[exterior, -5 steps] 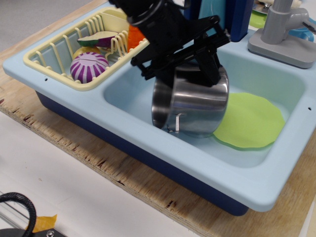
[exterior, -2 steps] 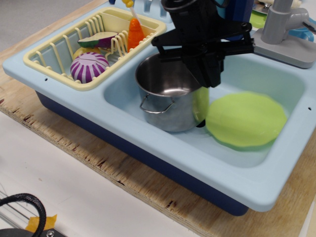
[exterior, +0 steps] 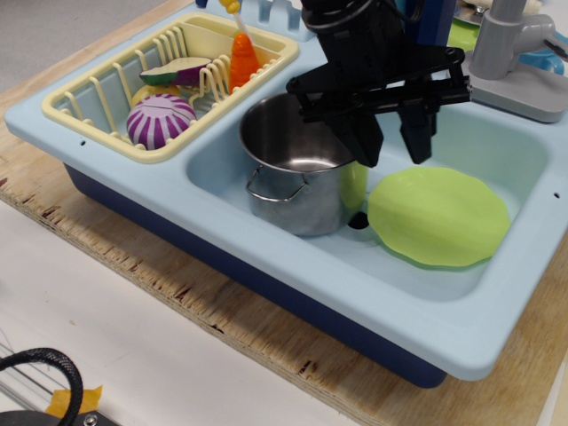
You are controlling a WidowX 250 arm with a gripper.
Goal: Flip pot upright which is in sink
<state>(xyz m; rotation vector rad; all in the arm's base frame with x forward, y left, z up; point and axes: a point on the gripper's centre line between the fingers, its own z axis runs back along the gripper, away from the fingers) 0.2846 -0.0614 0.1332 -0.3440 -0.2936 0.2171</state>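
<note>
I see the pot point(exterior: 297, 173) standing upright in the left part of the sink point(exterior: 266, 266), with its open mouth facing up and one wire handle toward me. From these views I judge that the flip is done. My gripper point(exterior: 391, 146) hangs just to the right of the pot, above the sink floor; its fingers are spread apart and they hold nothing. The left finger point(exterior: 362, 140) is very near the pot's right wall, maybe touching the rim, I cannot tell for sure. This is my main worry: if I lift or swing the arm to the left, that finger could catch the rim and tip the pot over again, because the pot looks light and the sink floor is smooth plastic. The green disc point(exterior: 439, 216) lies flat just right of the pot, under the gripper, and a downward move would press on it. Far left of the pot, the yellow dish rack point(exterior: 98, 89) with toy food is out of the way.
</note>
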